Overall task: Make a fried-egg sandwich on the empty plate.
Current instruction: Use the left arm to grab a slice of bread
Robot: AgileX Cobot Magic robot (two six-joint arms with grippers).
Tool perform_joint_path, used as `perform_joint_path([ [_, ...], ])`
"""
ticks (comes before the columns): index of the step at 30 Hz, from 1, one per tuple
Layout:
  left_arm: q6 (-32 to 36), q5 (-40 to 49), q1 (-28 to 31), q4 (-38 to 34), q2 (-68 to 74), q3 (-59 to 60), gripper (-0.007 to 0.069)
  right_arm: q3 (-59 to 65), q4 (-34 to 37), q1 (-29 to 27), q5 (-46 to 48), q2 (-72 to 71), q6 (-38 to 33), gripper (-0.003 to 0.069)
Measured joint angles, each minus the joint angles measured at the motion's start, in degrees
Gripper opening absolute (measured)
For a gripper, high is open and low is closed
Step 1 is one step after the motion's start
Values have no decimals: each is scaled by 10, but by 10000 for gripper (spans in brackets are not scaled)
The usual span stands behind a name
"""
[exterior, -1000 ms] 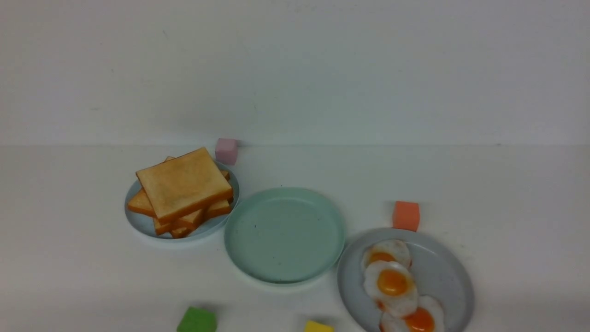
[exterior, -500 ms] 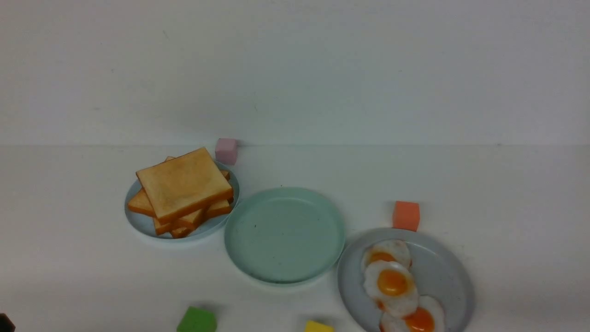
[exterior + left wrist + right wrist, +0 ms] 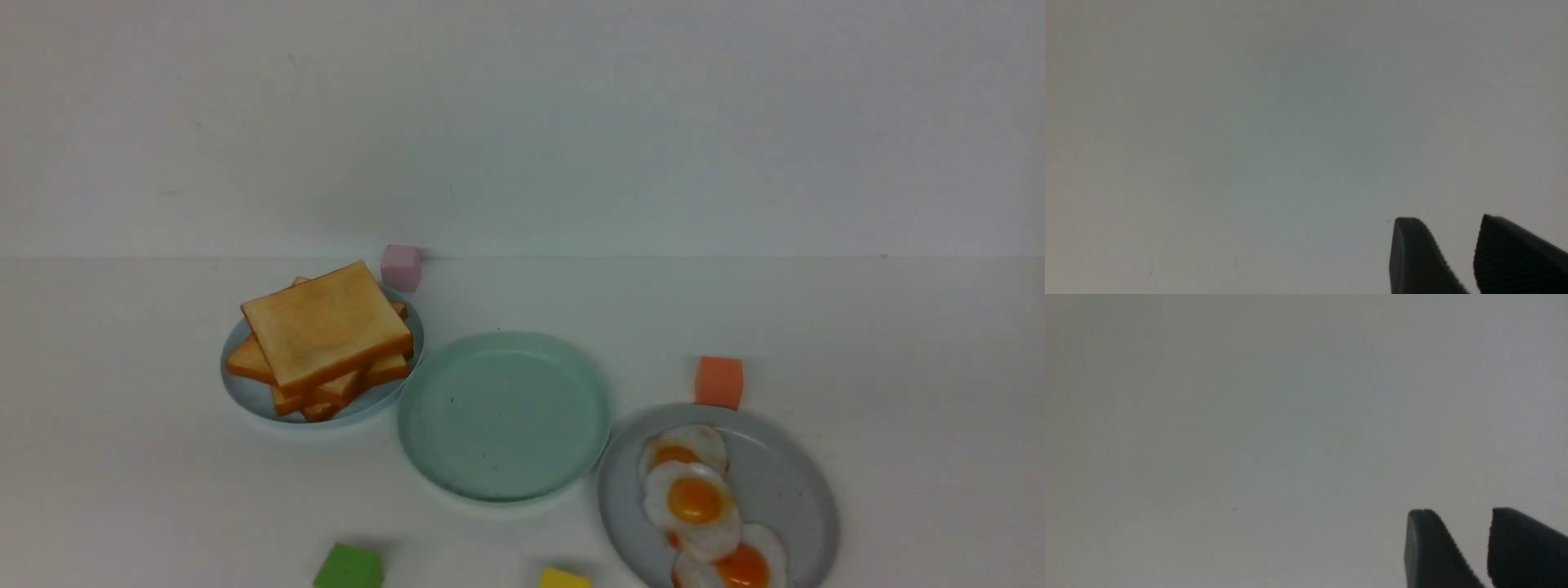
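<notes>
The empty plate (image 3: 504,416), round and pale mint green, lies bare in the middle of the white table. To its left, a loose pile of toast slices (image 3: 322,339) rests on a small pale-blue plate (image 3: 243,392). To its right, three fried eggs (image 3: 694,502) overlap on a grey speckled plate (image 3: 804,490). No fried-egg sandwich is in view. Neither arm shows in the front view. In the wrist views, my left gripper (image 3: 1447,220) and my right gripper (image 3: 1461,511) are each open over bare white surface, with nothing between the fingers.
A pink cube (image 3: 401,267) stands behind the toast plate. An orange cube (image 3: 719,381) touches the egg plate's far rim. A green cube (image 3: 349,567) and a yellow cube (image 3: 563,579) sit at the near edge. A white wall rises behind the table.
A dark bit that showed at the front view's bottom left corner half a second ago is out of view now. Plates, toast, eggs and cubes have not moved.
</notes>
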Motion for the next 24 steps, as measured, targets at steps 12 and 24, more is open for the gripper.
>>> perform_joint_path([
  [12,-2,424,0,-12,312,-268,239,-187,-15,0,303,276,-39,241],
  [24,-2,475,0,-131,613,-302,239,-159,209,24,431,396,-176,241],
])
